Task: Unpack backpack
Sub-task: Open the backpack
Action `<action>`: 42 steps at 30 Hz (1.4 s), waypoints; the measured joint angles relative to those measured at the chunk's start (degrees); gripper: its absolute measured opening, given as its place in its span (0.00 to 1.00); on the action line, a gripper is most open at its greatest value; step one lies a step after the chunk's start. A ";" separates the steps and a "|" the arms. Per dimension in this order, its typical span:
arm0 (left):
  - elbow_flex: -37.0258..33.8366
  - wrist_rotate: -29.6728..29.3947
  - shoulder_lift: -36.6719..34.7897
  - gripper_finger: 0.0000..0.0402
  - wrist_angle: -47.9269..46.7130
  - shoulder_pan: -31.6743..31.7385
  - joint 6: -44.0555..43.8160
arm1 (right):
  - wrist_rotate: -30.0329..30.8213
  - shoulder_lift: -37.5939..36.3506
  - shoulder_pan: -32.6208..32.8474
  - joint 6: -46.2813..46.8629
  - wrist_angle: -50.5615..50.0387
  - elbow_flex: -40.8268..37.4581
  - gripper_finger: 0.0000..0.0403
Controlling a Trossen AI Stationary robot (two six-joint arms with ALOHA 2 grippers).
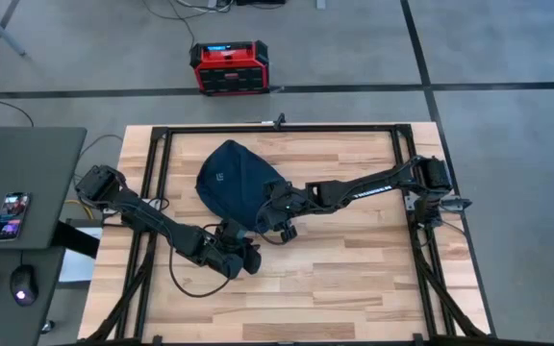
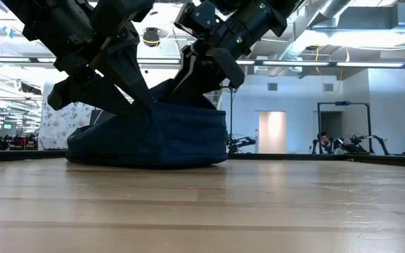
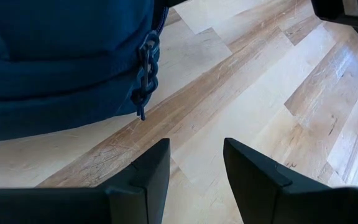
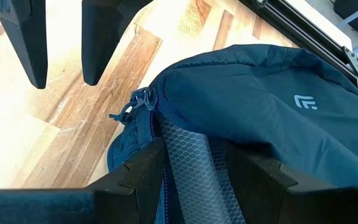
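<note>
- Backpack (image 1: 231, 183): a dark navy-teal fabric bag lying flat on the wooden worktop (image 1: 354, 279), in the far-left-centre part of the surface. In the high view its long axis runs diagonally, from a rounded end toward the far left to the end nearer the two tools. A small pale logo (image 4: 305, 102) faces upward on the fabric.
- Right wrist view: a zipper line with its pull (image 4: 137, 103) runs along the bag's edge, and paler mesh-patterned lining or padding (image 4: 188, 165) shows beside it.
- Left wrist view: a braided zipper cord (image 3: 146, 71) hangs over the bag's edge onto the wood.
- Left tool (image 1: 249, 260): positioned over bare worktop just beside the near edge of the bag; its fingers (image 3: 148, 177) are parted with only wood between them, grasping nothing.
- Right tool (image 1: 269, 217): positioned at the bag's near-right edge; its fingers (image 4: 145, 171) are spread over the mesh area. Whether they grip the fabric cannot be told.
- Low view: both arms descend onto the bag, which sits slumped and low on the worktop.
- Beyond the worktop: a red-black box (image 1: 229, 67) stands on the floor.
</note>
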 joint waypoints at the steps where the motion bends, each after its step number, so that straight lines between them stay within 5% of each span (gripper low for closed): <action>1: 0.00 0.02 0.00 0.33 0.00 0.00 -0.05 | -0.01 0.00 0.00 0.00 -0.01 0.00 0.40; 42: 0.00 0.00 0.03 0.33 -0.03 0.00 0.02 | -1.45 0.00 -0.02 0.00 -0.03 0.00 0.40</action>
